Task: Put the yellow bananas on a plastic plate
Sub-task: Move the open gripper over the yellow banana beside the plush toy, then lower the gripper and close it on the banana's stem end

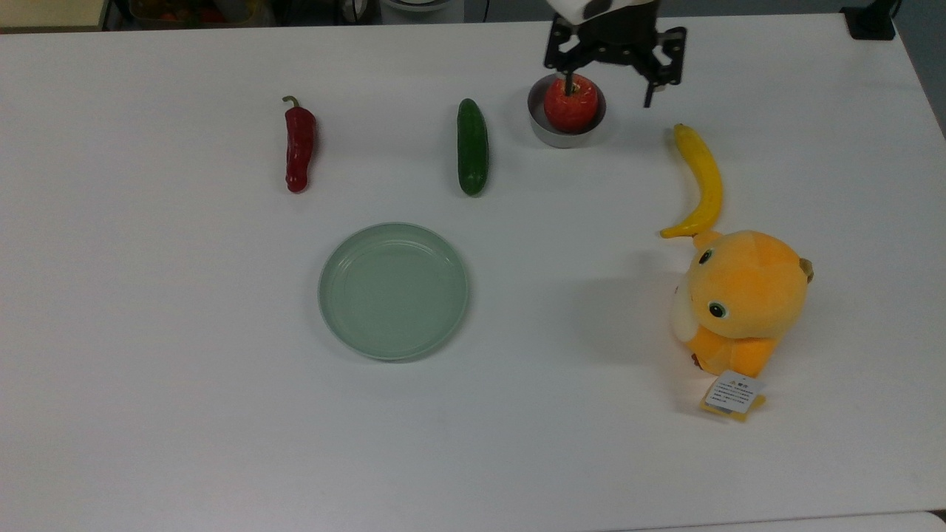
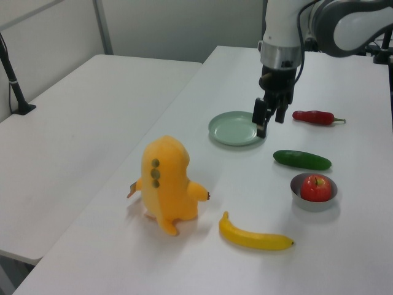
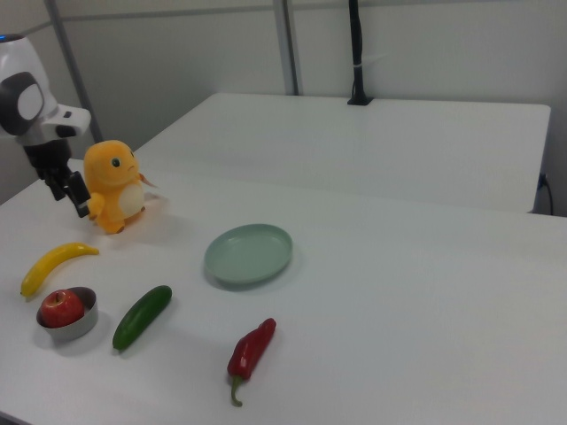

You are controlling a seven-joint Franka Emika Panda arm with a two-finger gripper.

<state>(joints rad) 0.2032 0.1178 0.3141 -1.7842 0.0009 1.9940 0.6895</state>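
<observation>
The gripper in the top view is cut off by the picture's upper edge, and one finger crosses in front of the red apple, hiding part of it. In the left view the gripper covers the mint-green plate's right rim. The print on the plush toy's tag is too small to read.

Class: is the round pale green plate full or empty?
Empty: the round pale green plate shows only bare surface; the curved yellow banana lies on the table.

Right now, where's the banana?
The banana lies on the table at the top view's right, between the metal bowl holding the apple and the orange plush toy, its lower tip nearly at the toy's head.
</observation>
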